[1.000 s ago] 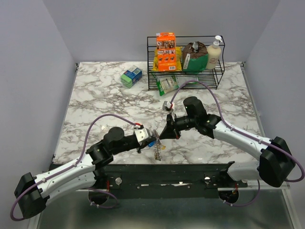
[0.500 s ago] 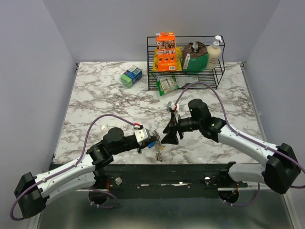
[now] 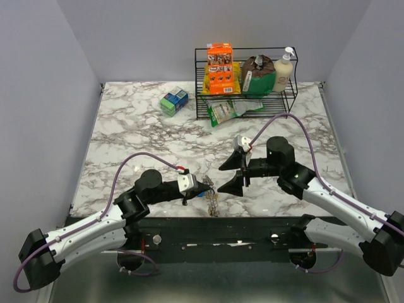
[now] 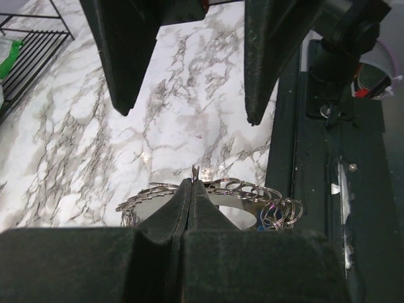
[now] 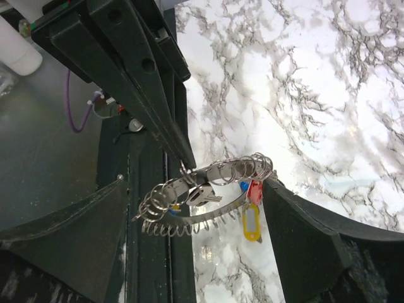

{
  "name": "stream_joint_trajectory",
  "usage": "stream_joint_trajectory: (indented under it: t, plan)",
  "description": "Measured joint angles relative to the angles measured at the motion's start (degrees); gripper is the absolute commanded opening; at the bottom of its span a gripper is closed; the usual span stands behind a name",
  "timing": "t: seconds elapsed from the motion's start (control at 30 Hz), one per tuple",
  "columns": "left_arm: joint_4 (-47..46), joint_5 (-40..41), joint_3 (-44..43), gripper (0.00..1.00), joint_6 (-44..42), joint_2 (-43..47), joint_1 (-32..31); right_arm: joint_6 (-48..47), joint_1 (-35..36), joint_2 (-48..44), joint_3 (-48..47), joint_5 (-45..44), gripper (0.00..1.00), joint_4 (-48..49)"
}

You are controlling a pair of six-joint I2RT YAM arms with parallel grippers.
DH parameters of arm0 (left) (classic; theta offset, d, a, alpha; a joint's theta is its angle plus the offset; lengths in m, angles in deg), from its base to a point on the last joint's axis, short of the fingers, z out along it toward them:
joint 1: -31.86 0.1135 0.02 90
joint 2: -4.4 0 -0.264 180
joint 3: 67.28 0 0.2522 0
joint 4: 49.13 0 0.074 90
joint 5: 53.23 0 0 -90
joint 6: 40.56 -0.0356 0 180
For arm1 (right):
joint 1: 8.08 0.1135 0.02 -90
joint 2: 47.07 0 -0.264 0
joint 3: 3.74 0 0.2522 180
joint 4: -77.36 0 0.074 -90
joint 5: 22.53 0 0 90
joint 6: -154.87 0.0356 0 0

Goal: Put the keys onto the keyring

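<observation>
The keyring (image 5: 238, 169), a silvery band strung with many small rings, hangs well above the marble near the table's front edge (image 3: 213, 199). Keys hang from it: a silver key (image 5: 207, 195) and red (image 5: 255, 191), yellow (image 5: 250, 224) and blue (image 5: 243, 185) tags. My left gripper (image 3: 204, 185) is shut on the keyring, one small ring pinched upright between its tips (image 4: 193, 182). My right gripper (image 3: 228, 177) stands wide open just right of the keyring and holds nothing. In its wrist view the ring hangs between its spread fingers (image 5: 303, 240).
A black wire rack (image 3: 246, 104) at the back holds an orange box, a brown bag and a soap bottle. A green-and-blue box (image 3: 173, 101) lies left of it. The black base rail (image 3: 221, 226) runs just below the keyring.
My right gripper has opened and drawn back to the right, away from the keyring. The left gripper keeps its hold and the ring has shifted slightly right and lower.
</observation>
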Motion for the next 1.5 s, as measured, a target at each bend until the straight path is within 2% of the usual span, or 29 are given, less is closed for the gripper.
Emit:
stream_joint_trajectory:
  t: [0.07,0.3,0.33,0.6,0.7,1.3,1.4,1.5]
  plan:
    - [-0.6,-2.1,0.1,0.00,0.0,0.3,0.0,0.0,0.0,-0.2,0.2,0.9,0.82,0.7]
    - [-3.4,-7.5,0.2,0.00,0.0,1.0,0.0,1.3,0.0,0.9,0.4,5.9,0.64,3.0]
    - [-3.8,-7.9,0.3,0.00,0.0,1.2,0.0,1.6,0.0,1.2,0.4,6.6,0.57,3.2]
    - [-5.2,-8.3,0.4,0.00,0.0,1.8,0.0,3.3,0.0,1.6,0.4,9.9,0.53,4.9]
    - [-5.5,-8.3,0.6,0.00,0.0,1.8,0.0,4.0,0.0,1.7,0.5,11.0,0.46,5.9]
    - [-6.5,-8.3,0.7,0.00,0.6,1.6,0.0,8.9,0.0,4.6,3.3,12.7,0.42,10.5]
    - [-7.0,-8.3,0.7,0.00,0.9,1.3,0.0,9.6,0.1,4.7,3.4,12.7,0.36,11.5]
    - [-7.4,-8.2,0.7,0.00,1.1,1.2,0.0,10.6,0.3,5.4,3.4,12.9,0.25,12.4]
